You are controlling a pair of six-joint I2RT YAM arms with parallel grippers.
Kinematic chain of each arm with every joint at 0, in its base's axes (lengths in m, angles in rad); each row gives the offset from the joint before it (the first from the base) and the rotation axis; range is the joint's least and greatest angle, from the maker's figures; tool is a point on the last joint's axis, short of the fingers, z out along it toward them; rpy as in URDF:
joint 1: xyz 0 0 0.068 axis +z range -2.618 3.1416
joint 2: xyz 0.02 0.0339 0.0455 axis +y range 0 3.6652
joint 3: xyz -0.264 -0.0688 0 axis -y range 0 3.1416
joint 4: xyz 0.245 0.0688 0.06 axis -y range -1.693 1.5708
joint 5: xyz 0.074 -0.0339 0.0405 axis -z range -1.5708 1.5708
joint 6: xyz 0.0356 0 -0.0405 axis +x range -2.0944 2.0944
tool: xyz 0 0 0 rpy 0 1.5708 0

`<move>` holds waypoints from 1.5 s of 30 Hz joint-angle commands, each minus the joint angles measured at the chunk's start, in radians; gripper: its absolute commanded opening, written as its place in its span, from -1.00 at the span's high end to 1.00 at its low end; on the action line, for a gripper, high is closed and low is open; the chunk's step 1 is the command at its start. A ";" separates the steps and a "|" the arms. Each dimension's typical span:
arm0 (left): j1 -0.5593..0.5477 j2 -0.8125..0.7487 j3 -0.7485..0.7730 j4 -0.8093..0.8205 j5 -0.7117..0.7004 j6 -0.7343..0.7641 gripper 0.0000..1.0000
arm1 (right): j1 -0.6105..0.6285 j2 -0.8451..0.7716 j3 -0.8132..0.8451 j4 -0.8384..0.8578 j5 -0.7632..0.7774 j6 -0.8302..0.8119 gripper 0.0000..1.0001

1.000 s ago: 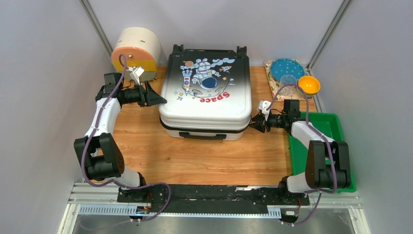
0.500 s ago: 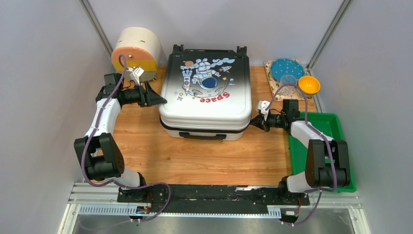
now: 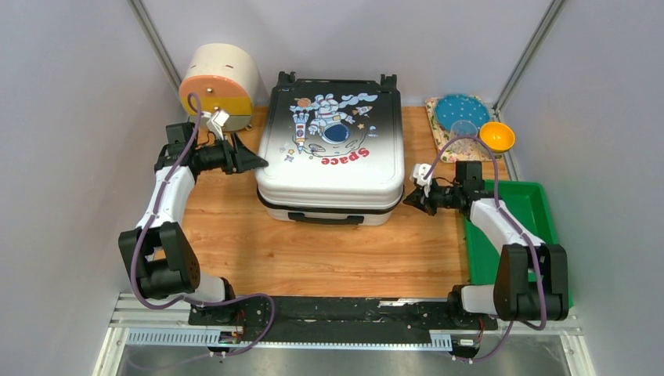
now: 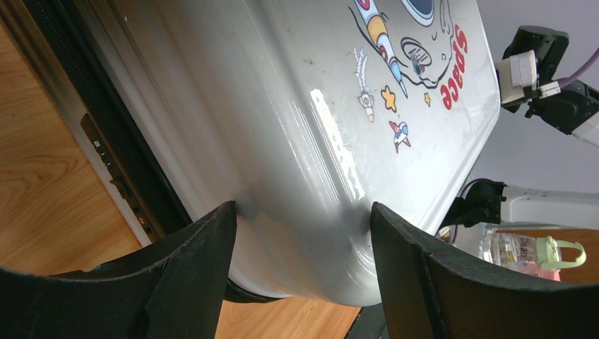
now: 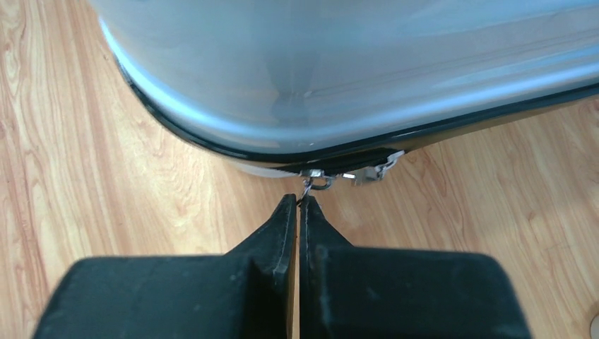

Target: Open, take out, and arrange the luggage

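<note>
- Silver metal first — the little zip pull (image 5: 316,182) hangs at the near right corner of the luggage (image 3: 329,157), and the right tool (image 5: 298,203) is squeezed shut on its end.
- To do this well, I think the right tool should tug slowly along the black zip line (image 5: 198,140), low and close to the luggage, so the zip pull does not slip out.
- Wide apart is the left tool (image 4: 300,212), its two fingers (image 4: 191,275) against the luggage's left side — good for stopping a slide.
- Flat and closed, the luggage lies in the middle of the wooden tabletop (image 3: 313,251), between both tools, picture side up.
</note>
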 commanded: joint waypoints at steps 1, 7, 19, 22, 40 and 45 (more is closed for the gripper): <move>-0.015 -0.011 -0.053 0.001 -0.030 -0.009 -0.51 | 0.035 -0.100 -0.049 -0.112 -0.029 -0.003 1.00; -0.032 -0.031 -0.088 0.018 -0.051 -0.014 -0.47 | 0.107 -0.186 -0.124 -0.067 0.014 0.100 1.00; -0.041 -0.039 -0.087 0.008 -0.052 0.000 -0.48 | 0.070 -0.341 -0.187 0.020 0.094 0.412 0.58; -0.042 -0.028 -0.078 0.008 -0.041 0.000 -0.48 | 0.003 -0.333 -0.148 -0.028 0.077 0.340 0.45; -0.052 -0.010 -0.056 -0.011 -0.048 0.021 -0.49 | -0.002 0.006 0.011 0.153 -0.056 0.179 -0.01; -0.053 -0.001 -0.048 -0.011 -0.047 0.021 -0.49 | -0.002 0.059 0.056 0.112 -0.075 0.116 0.07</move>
